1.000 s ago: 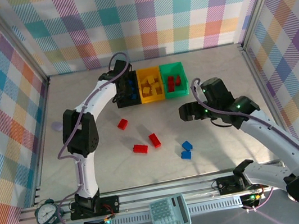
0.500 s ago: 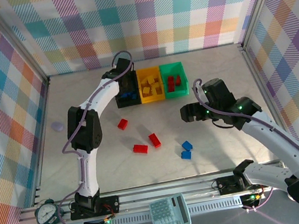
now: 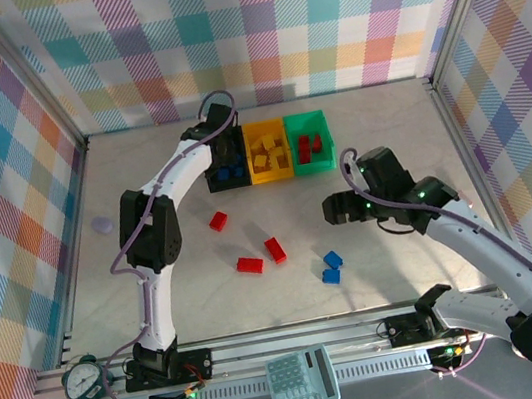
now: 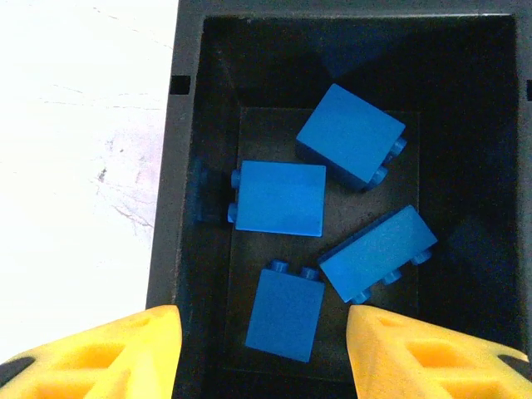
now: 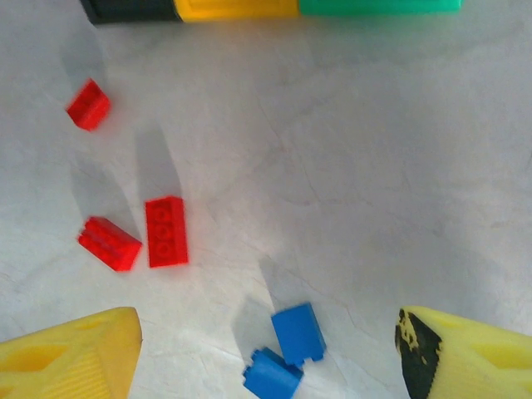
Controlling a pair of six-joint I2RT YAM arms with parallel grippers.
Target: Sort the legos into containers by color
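Sorting stage: judged well along, with five legos [image 3: 275, 249] loose on the table [image 3: 406, 127].
Blue pair [image 3: 331, 267]: nearest; the two touch and are meant for the black bin.
Red pair [image 3: 250, 265]: just left of the blues and close together.
Right gripper [image 3: 334, 211]: jaws are spread wide and nothing is held. It is hung above the table just past the blue pair, likely lined up for a pick.
Third red [image 3: 218, 221]: farther out, lying alone.
Left gripper [image 4: 262, 332]: jaws are parted and empty, poised over the black bin [image 4: 170, 208], as suits a drop.
Blue legos [image 4: 278, 198]: four lie inside it.
Yellow bin [image 3: 273, 177]: yellow bricks are held.
Green bin [image 3: 314, 167]: red bricks are held.
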